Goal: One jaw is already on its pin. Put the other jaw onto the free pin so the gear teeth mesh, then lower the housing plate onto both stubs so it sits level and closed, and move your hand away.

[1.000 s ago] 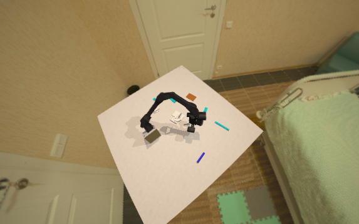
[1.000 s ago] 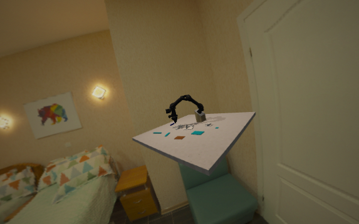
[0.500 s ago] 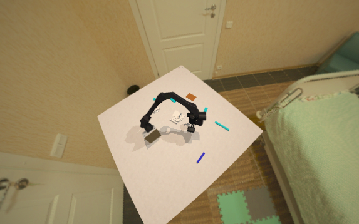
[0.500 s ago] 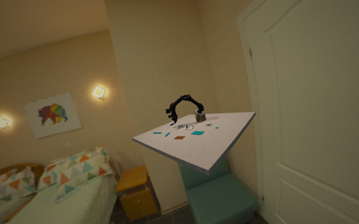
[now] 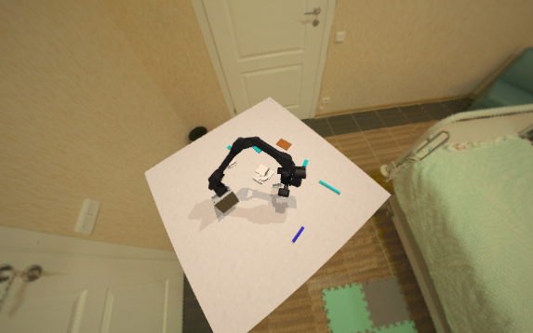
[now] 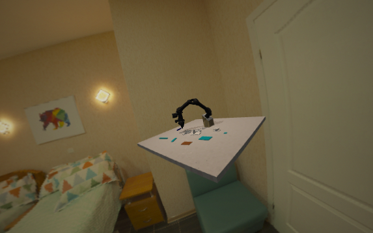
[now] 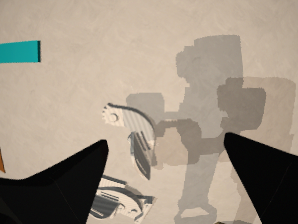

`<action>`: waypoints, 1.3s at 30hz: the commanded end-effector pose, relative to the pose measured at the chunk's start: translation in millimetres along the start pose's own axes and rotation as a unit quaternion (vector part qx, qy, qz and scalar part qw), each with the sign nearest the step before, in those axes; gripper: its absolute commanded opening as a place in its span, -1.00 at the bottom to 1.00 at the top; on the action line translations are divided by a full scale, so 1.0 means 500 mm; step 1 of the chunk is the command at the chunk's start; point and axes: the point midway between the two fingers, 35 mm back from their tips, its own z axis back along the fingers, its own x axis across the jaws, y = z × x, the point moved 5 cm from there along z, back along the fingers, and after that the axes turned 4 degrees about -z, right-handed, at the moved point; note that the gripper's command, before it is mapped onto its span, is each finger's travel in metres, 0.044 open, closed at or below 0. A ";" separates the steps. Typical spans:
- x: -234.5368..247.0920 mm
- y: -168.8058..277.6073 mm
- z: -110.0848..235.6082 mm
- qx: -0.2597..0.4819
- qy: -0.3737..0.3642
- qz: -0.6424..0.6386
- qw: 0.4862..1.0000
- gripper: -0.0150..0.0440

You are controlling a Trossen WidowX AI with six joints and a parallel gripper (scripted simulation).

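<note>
A loose pale jaw [image 7: 143, 123] [image 5: 277, 185] with a toothed, holed end lies on the table, its darker pointed part toward the bottom of the wrist view. Below it in the wrist view is the pale base assembly [image 7: 131, 204] [image 5: 262, 172] [image 6: 196, 132] with the other jaw, partly hidden by the left finger. My gripper [image 7: 166, 143] [image 5: 284, 191] [image 6: 182, 126] is open and empty above the table. The loose jaw lies nearer its left finger. Another small pale part [image 5: 233, 165] [image 6: 217, 129] lies apart; I cannot tell whether it is the housing plate. Pins and tooth meshing are too small to judge.
Teal pieces [image 5: 329, 187] [image 6: 205, 138] [image 7: 19, 52], an orange plate [image 5: 284, 144] [image 6: 186, 143] and a blue bar [image 5: 298, 234] lie around on the white table [image 5: 249, 260] [image 6: 213, 159]. The arm's base block [image 5: 226, 202] stands at the side.
</note>
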 end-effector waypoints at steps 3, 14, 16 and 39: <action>0.000 0.000 0.000 0.000 0.000 0.000 1.000 0.56; 0.000 0.000 0.000 0.000 0.000 0.000 1.000 -0.42; 0.000 0.000 0.000 0.000 0.000 0.000 1.000 -0.49; 0.000 0.000 0.000 0.000 0.000 0.000 1.000 0.04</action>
